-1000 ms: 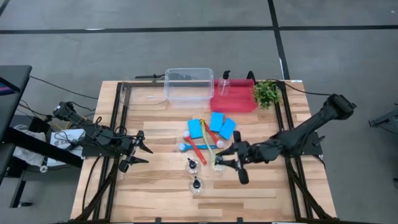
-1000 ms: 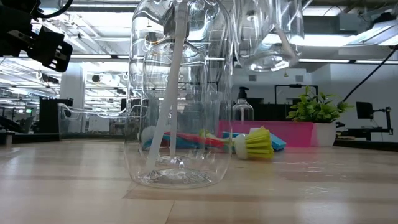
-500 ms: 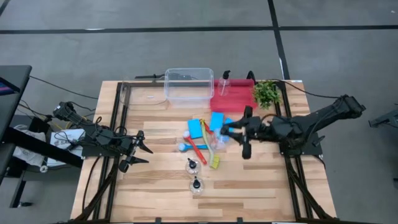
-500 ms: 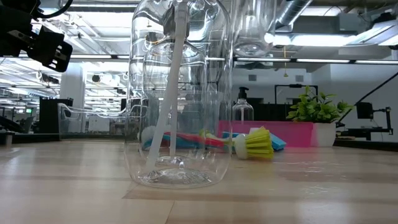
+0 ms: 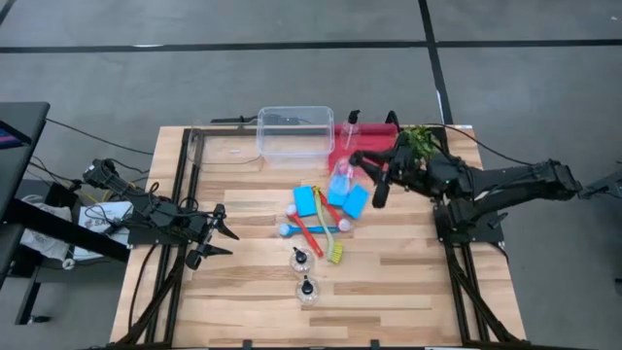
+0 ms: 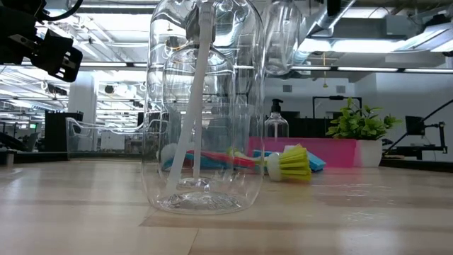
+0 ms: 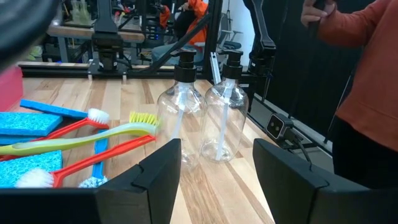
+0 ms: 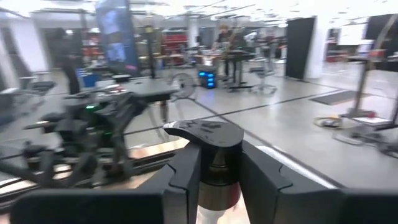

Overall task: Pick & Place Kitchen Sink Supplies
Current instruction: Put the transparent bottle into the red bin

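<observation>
- We are working over a pale wooden plank table (image 5: 243,292), and every place below is given against the clear plastic tub (image 5: 294,133) standing at its far edge.
- The flat red tray (image 5: 374,158) is lying right beside the tub, with one clear bottle with a black pump top (image 5: 352,126) standing at the corner between them; a small leafy green plant (image 5: 418,144) is sitting just past the tray.
- Our right gripper (image 5: 362,173) is hanging above the near edge of the tray, fingers pinched on the neck of a small clear pump bottle (image 5: 340,180) held up off the table; the right wrist view shows the black pump cap (image 8: 205,138) gripped between the two fingers.
- Our left gripper (image 5: 216,243) is waiting well away from the tub toward the left side of the table, its jaws spread wide and holding nothing.
- Three bright blue rectangular sponges (image 5: 311,201) are lying just in front of the tub.
- Thin red, blue and yellow-green long-handled brushes (image 5: 316,231) are crossing each other beside the sponges, farther from the tub.
- Two more clear pump bottles (image 5: 303,274) are standing upright farthest from the tub, close together.
</observation>
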Controlling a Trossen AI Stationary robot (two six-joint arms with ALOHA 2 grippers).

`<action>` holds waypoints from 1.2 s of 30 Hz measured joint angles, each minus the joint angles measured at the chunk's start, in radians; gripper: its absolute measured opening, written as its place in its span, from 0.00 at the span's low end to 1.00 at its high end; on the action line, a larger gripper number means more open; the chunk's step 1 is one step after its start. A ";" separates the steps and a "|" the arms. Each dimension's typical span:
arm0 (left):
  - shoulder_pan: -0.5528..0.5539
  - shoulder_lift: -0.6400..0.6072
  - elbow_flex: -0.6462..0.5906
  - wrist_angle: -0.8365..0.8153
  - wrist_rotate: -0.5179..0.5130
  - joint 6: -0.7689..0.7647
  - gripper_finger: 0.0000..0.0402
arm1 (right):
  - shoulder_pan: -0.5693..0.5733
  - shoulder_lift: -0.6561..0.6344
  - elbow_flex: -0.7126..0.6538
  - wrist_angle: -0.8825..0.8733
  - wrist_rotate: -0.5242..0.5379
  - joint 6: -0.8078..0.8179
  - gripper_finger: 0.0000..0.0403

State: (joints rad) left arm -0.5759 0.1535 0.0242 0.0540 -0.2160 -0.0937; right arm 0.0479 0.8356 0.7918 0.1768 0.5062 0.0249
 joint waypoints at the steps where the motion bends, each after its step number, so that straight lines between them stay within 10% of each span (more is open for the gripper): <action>1: 0.000 0.000 0.000 0.000 0.000 0.000 0.50 | -0.018 0.000 0.000 0.000 -0.001 -0.001 0.20; 36: 0.000 0.000 0.000 0.000 0.000 0.000 0.50 | -0.339 0.004 -0.024 -0.055 -0.012 0.018 0.22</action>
State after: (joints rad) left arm -0.5758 0.1532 0.0245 0.0540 -0.2161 -0.0937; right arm -0.2909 0.8394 0.7673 0.1215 0.4945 0.0432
